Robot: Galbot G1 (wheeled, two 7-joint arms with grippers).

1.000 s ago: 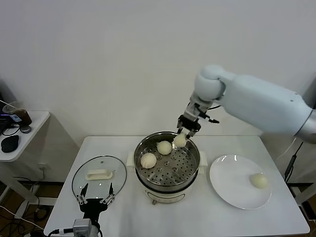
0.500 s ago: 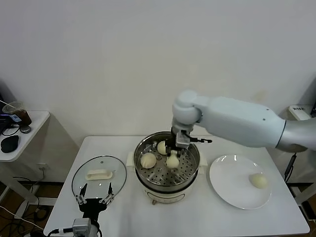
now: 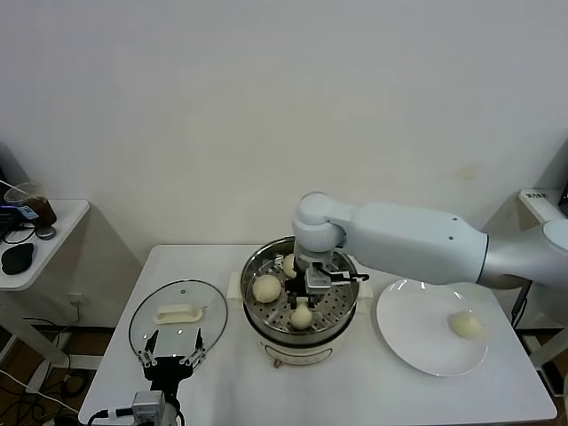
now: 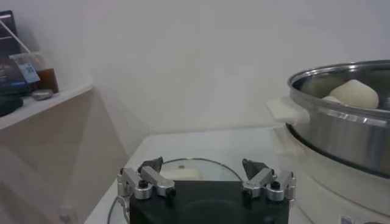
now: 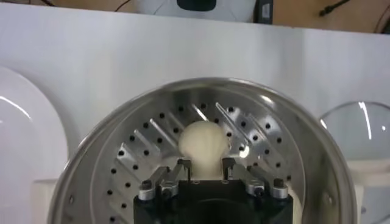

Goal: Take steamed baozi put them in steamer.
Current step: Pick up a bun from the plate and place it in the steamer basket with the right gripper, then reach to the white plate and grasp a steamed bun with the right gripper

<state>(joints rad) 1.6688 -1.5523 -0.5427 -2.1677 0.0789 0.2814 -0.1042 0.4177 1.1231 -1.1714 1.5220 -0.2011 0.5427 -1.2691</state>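
The right claw is down inside the steamer, its fingers closed on a steamed baozi that sits at or just above the perforated floor, toward the near rim. Two more buns lie in the basket toward the robot's left and the back; the fourth bun waits on the white plate well to the right.

Risks, as judged: soft dough may cling to a finger on release and get dragged or lifted out; a withdrawal off vertical could knock the neighbouring buns or catch the steel rim.

The left claw hangs parked, fingers spread, over the near edge of the glass lid (idle).

The desk is plain white against a bare white wall; a side shelf with clutter stands off to the left.
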